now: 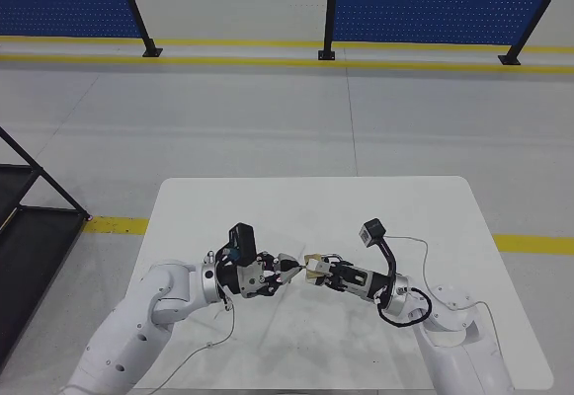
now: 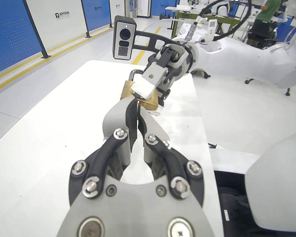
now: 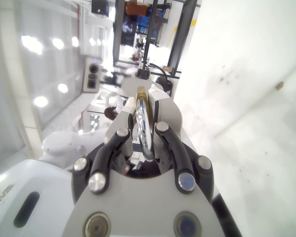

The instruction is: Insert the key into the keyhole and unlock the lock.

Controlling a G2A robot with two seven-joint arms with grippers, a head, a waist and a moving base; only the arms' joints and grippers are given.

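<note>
Both grippers meet above the middle of the white table (image 1: 415, 212). My right gripper (image 1: 324, 271) is shut on the brass padlock (image 1: 316, 264); in the left wrist view its white-padded fingers (image 2: 143, 89) clamp the padlock (image 2: 128, 90) body, with the silver shackle (image 2: 133, 74) pointing away. In the right wrist view the padlock (image 3: 143, 122) stands edge-on in my right gripper (image 3: 141, 99). My left gripper (image 2: 138, 104) is shut, its tips just short of the padlock's near end. A sliver of the key (image 2: 138, 103) shows between them; the keyhole is hidden. From above, my left gripper (image 1: 287, 269) almost touches the padlock.
A thin cable (image 1: 420, 244) trails over the table by the right arm. A black rack (image 1: 15, 232) stands on the floor to the left of the table. Blue barrier panels (image 1: 425, 20) line the far side of the room.
</note>
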